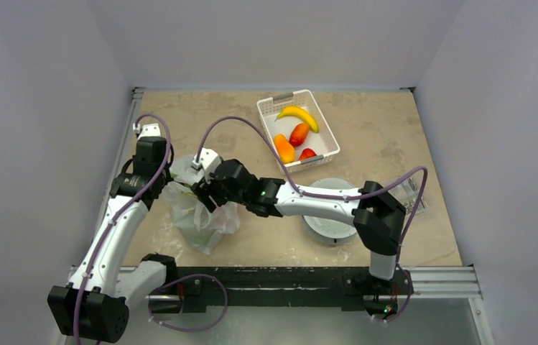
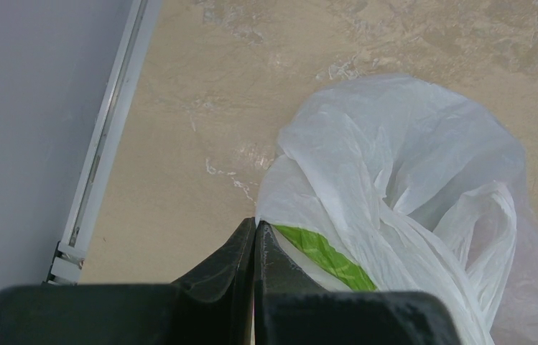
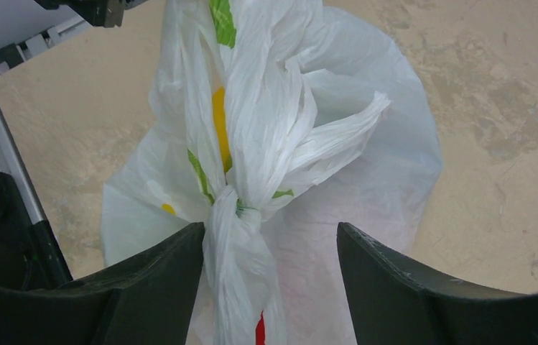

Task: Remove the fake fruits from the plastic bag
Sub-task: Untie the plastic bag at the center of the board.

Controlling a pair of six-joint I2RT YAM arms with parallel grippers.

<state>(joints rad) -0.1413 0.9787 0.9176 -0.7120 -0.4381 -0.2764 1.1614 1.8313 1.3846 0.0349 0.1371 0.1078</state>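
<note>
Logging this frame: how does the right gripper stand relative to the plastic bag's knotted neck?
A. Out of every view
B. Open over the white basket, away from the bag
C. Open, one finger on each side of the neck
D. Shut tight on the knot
C: in the right wrist view the right gripper is open, its fingers flanking the knotted neck of the plastic bag.

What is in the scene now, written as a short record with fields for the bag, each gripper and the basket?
bag: left of centre, neck tied shut
left gripper: shut on bag's top edge
right gripper: open, straddling the tied neck
basket: far side, holds banana and three fruits
bag contents: hidden by the plastic
</note>
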